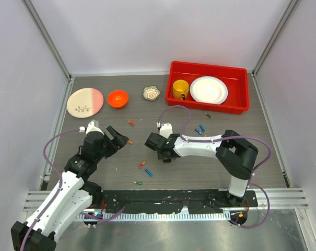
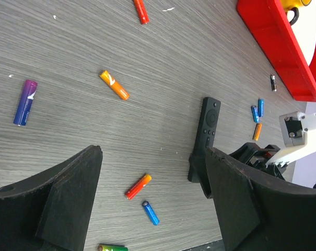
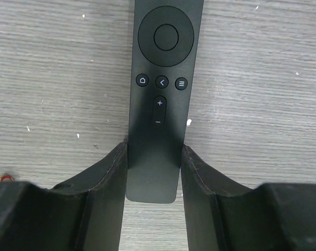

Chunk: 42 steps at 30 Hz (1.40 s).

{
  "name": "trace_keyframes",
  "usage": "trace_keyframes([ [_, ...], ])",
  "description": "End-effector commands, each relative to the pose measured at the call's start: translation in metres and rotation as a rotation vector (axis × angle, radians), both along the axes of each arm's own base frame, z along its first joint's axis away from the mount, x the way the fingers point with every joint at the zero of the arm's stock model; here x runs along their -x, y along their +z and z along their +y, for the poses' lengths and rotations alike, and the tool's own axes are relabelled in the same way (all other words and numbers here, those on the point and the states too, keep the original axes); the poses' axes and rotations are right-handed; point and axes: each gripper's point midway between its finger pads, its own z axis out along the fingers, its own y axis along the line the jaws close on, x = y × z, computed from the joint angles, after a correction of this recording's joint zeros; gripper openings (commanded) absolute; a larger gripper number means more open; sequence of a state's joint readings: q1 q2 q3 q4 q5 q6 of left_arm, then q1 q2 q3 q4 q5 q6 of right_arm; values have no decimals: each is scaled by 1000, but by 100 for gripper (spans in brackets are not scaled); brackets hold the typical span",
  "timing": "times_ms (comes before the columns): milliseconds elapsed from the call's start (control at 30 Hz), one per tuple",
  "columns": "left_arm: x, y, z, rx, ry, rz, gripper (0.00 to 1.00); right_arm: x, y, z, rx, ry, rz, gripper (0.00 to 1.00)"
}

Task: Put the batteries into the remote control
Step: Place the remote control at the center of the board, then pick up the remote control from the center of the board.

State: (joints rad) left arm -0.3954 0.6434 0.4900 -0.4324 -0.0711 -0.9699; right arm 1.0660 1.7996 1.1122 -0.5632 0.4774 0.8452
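Both fingers of our right gripper (image 3: 153,157) are clamping the remote control (image 3: 163,63), its length pointing straight ahead; our left gripper (image 2: 152,157) is hanging open.

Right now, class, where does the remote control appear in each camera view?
Top external: mid-frame, mostly hidden under the right pincer.
Left wrist: the remote control lies right of centre, buttons toward the top.
Right wrist: centre, its plain end between the fingers.
Shared landmark: the right pincer gripping it.
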Motion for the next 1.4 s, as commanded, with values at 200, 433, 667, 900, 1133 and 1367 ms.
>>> trace_keyframes([
  [200, -9, 8, 4, -5, 39, -36, 89, -3, 17, 11, -62, -18, -35, 71],
  [433, -15, 4, -3, -49, -15, 2, 90, -16, 90, -3, -144, -45, -192, 89],
  [667, -25, 17, -63, -162, -276, -43, 92, -12, 147, -72, -200, -101, -428, 91],
  [900, -27, 2, -160, -393, -686, -66, 95, 12, 133, -107, -352, -90, -479, 89],
  [1133, -39, -19, -195, -501, -922, -58, 96, 29, 160, -107, -527, -6, -508, 93],
  [1367, -45, -56, -214, -569, -1061, 53, 80, 37, 171, -112, -534, 34, -506, 95],
])
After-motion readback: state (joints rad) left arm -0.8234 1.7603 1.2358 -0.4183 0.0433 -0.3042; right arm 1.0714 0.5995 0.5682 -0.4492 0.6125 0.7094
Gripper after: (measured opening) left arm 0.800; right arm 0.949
